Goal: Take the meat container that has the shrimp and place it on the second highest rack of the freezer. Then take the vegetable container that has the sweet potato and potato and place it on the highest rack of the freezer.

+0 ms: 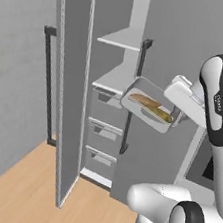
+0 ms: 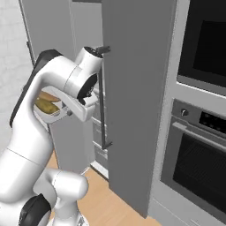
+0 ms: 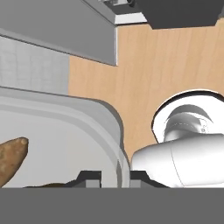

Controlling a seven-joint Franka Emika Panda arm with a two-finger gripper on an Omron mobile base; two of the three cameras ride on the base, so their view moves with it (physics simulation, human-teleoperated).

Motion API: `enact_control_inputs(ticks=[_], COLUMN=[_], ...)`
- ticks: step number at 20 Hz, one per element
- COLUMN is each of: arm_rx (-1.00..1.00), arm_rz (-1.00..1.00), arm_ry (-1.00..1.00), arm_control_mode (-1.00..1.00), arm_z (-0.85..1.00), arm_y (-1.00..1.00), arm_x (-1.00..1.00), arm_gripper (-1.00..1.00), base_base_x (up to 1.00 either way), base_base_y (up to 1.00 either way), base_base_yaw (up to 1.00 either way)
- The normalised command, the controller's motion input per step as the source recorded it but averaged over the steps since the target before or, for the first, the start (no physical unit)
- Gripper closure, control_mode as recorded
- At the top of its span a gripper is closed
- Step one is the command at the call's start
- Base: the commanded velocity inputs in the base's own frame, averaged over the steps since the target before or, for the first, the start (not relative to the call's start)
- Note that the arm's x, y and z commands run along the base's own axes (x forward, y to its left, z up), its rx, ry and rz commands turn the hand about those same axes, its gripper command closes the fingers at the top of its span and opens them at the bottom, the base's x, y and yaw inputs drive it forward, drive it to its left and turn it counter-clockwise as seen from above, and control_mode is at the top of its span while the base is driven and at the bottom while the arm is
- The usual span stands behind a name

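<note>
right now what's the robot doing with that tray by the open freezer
The gripper is clamped on the rim of the vegetable container, holding it in the air in front of the open freezer. The sweet potato and potato lie inside the tilted tray. It sits about level with the lower shelf, below the highest rack, so it is not yet placed.

White robot arm holds the vegetable container (image 1: 149,110) with the sweet potato and potato (image 1: 151,106) before the open freezer (image 1: 112,83).
</note>
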Motion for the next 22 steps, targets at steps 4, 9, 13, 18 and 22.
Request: enact_control_inputs(ticks=[4, 9, 13, 18, 22], arm_rx=[0.0, 0.0, 0.0, 0.0, 0.0], arm_rz=[0.0, 0.0, 0.0, 0.0, 0.0], arm_ry=[0.0, 0.0, 0.0, 0.0, 0.0], arm_control_mode=[1.0, 1.0, 1.0, 1.0, 1.0], arm_z=[0.0, 0.0, 0.0, 0.0, 0.0], arm_y=[0.0, 0.0, 0.0, 0.0, 0.0], arm_x=[0.0, 0.0, 0.0, 0.0, 0.0], arm_gripper=[1.0, 1.0, 1.0, 1.0, 1.0], base_base_x=[0.05, 0.08, 0.4, 0.28, 0.18], base_base_y=[0.27, 0.36, 0.64, 0.69, 0.16], base_base_yaw=[-0.43, -0.29, -0.22, -0.15, -0.18])
